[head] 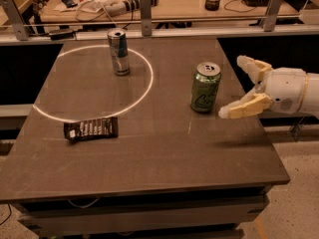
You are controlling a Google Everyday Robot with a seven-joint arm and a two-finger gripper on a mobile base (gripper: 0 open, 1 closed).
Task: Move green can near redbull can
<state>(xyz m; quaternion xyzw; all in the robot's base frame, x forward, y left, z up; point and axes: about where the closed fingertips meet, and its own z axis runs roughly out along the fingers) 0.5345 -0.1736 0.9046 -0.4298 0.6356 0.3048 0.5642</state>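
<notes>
Dark table (149,153) is carrying everything, w/ the green can (205,88) standing upright on its right part as viewed, close to the right edge; all places below are given from that can.

Cluttered desk (189,4) is running across the back, well beyond the can, past a metal rail.

White ring (151,76) is lying on the tabletop to the can's left; its nearest arc is passing near the can but not touching it.

Robot arm is reaching in from the can's right. The gripper (233,86) is hovering just right of the can at abt mid-can height, fingers spread wide, gripping nothing. Upper finger is pointing past the can's far side, lower fingertip (225,113) is sitting just beside the can's base; can't tell if it's touching.

The redbull can (118,51) is standing upright well apart from the green can, to its left and farther back, inside the ring.

Dark snack packet (91,129) is lying flat well to the can's left and nearer the camera, just outside the ring.
</notes>
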